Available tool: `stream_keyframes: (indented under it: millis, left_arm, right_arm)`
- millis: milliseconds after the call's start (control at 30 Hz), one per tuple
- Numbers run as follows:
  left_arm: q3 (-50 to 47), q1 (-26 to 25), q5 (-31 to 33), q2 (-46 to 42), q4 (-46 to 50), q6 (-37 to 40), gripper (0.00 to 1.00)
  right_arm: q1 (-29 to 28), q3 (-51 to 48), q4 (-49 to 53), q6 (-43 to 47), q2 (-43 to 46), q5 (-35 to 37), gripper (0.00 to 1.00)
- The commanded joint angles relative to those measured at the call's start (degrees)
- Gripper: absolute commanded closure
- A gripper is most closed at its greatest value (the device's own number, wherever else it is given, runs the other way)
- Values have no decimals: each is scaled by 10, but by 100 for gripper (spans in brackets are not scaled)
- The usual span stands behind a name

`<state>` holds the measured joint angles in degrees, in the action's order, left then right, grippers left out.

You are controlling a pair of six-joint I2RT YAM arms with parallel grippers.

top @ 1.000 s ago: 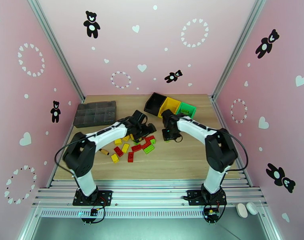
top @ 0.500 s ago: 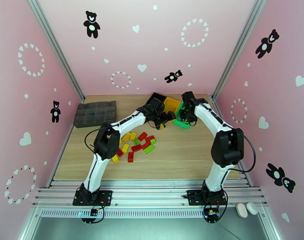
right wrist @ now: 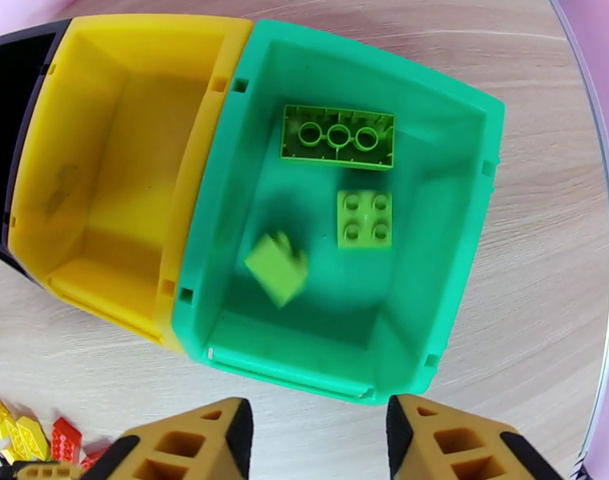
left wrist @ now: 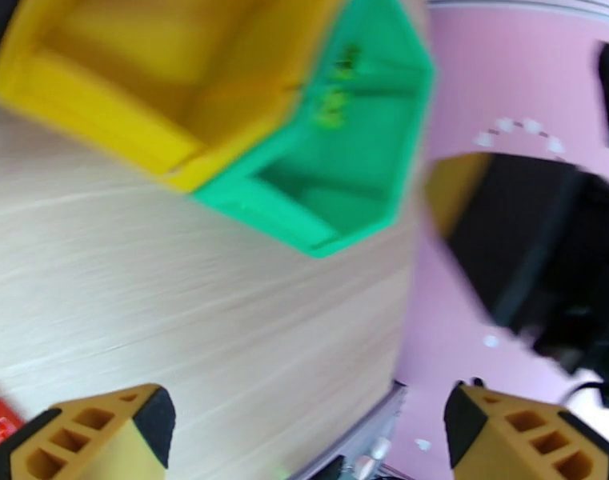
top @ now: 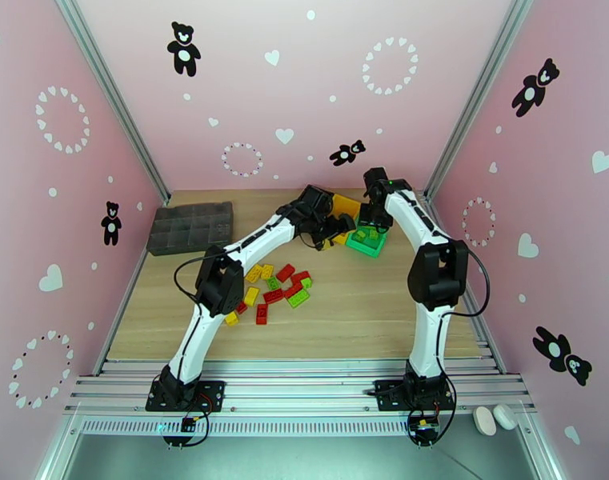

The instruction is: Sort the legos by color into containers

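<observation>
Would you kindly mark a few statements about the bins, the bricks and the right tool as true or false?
1. Three green bricks are inside the green bin. True.
2. The yellow bin holds a red brick. False: it is empty.
3. The right tool clamps a brick. False: its jaws stand apart with nothing between them.
4. On the table lie red bricks and yellow bricks. True.
5. The green bin sits between the other two. False: the yellow bin is in the middle, with the black bin on its far side.
</observation>
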<state>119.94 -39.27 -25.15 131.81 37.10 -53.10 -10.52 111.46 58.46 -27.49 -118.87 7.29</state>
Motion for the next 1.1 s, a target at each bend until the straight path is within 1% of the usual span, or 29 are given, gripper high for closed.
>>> stream_keyframes:
  millis: [0,100,267,367,533,733,833,933,967,1000,1033,1067]
  left_arm:
    - [-56,8,69,-82,30,29,5]
    - [-128,12,119,-134,37,35,5]
    - [-274,29,184,-230,16,9,5]
    - [-350,45,200,-278,0,-12,5]
    - [-437,57,216,-338,-8,-23,5]
    - [-540,62,236,-416,-20,-45,4]
    - [-591,67,242,-458,-28,-65,3]
    - [-633,73,247,-496,-31,-80,3]
    - [-645,75,248,-507,-29,-85,2]
    - [-653,77,249,-515,-29,-87,2]
    - [-662,78,250,-524,-27,-89,2]
    - [-671,80,251,-533,-26,-91,2]
  right_arm:
    - [-8,-22,5,14,32,-26,46]
    - [-24,-70,-12,23,60,-47,44]
    - [-75,-158,-44,37,97,-77,40]
    - [-110,-201,-61,31,105,-95,38]
    - [-175,-253,-90,29,109,-119,35]
    - [-255,-313,-131,44,121,-153,25]
    - [-293,-326,-138,58,116,-160,21]
    - [-317,-329,-139,66,104,-166,18]
    - [-324,-327,-138,68,98,-164,14]
    - [-330,-324,-136,69,93,-163,6]
    - [-334,-321,-133,71,86,-163,2]
    - [-341,-316,-131,74,79,-160,1]
